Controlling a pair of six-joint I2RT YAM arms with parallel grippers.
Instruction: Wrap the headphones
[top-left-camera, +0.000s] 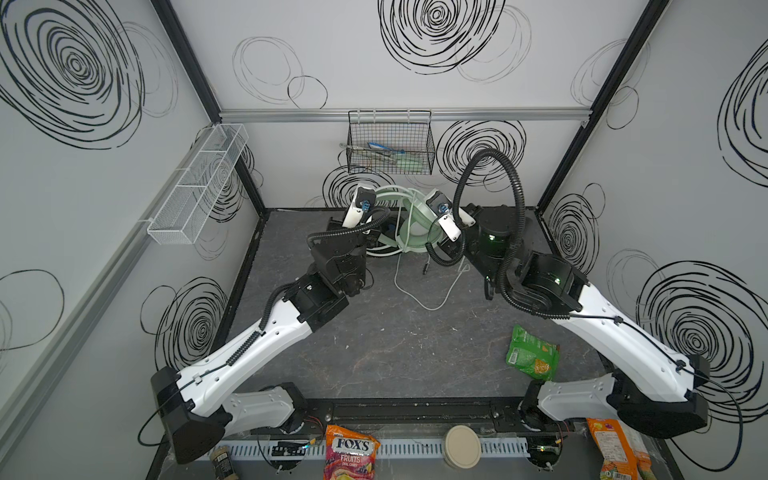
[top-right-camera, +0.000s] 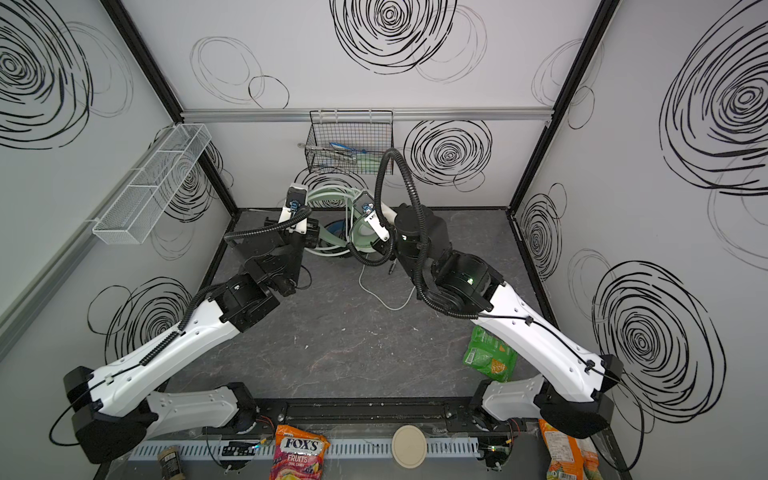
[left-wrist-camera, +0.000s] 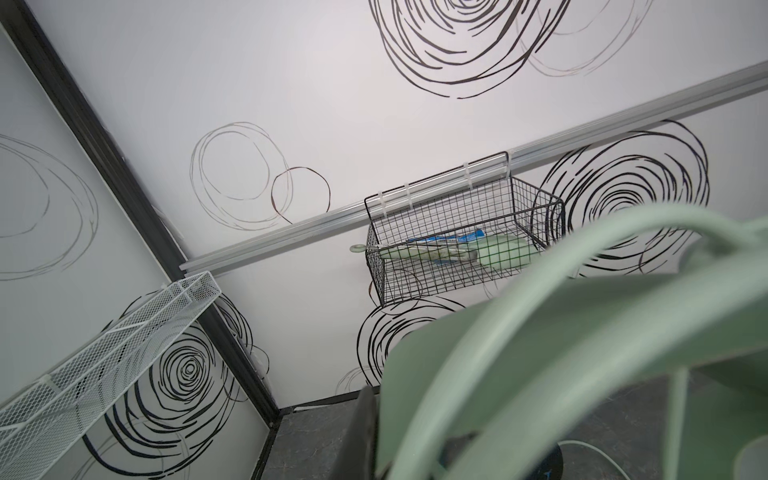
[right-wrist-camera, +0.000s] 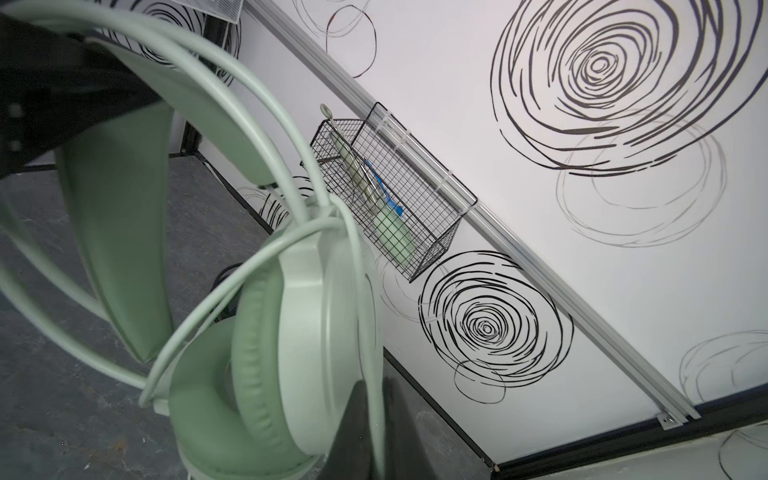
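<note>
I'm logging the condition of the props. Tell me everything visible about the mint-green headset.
The mint-green headset is over-ear, in smooth matte plastic with cushioned ear pads, a padded band and thin hoop arches. It is held on its side at the far end of the table. Its pale cable loops round one cup, then trails slack on the table. The left hand appears to grip the band; the right hand seems to pinch the cable.
</note>
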